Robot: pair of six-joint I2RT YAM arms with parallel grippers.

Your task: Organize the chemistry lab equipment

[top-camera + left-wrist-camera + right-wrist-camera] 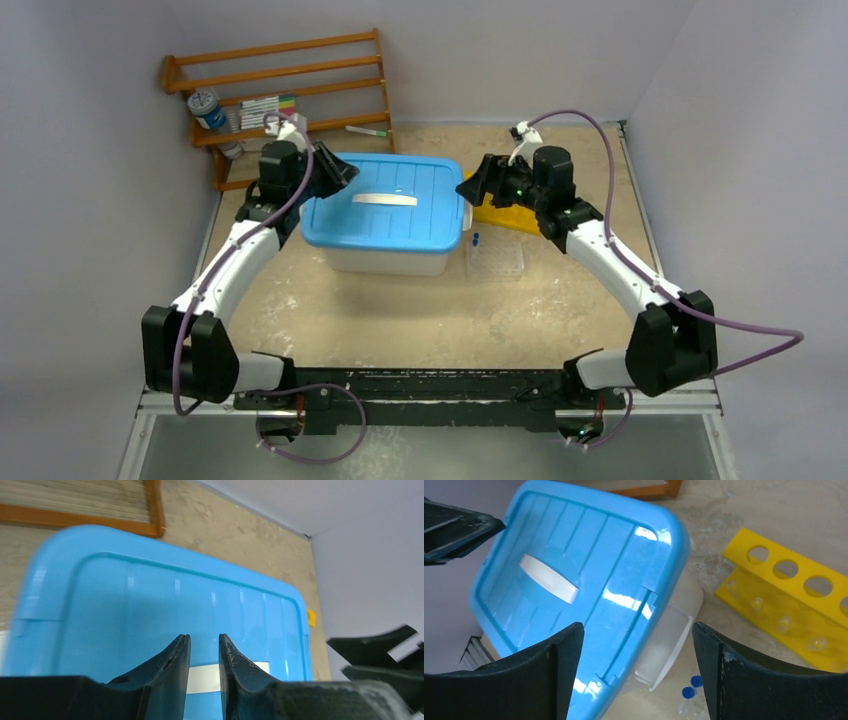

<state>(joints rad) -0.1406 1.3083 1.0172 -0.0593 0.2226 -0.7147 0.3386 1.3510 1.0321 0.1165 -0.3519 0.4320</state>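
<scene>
Sandy tabletop (400, 320) bears blue-capped tubes (696, 681) (near yellow rack (784, 605)).

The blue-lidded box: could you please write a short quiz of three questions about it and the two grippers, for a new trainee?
1. True or false: the blue lid sits on the box.
2. Which thing stands to the right of the box, near the right gripper?
A. a yellow rack with round holes
B. a red bucket
C. a green tray
3. Short answer: whose jaws stand wider apart, those of the left gripper or those of the right gripper?

Key: 1 true; 2 A; 3 the right gripper.
</scene>
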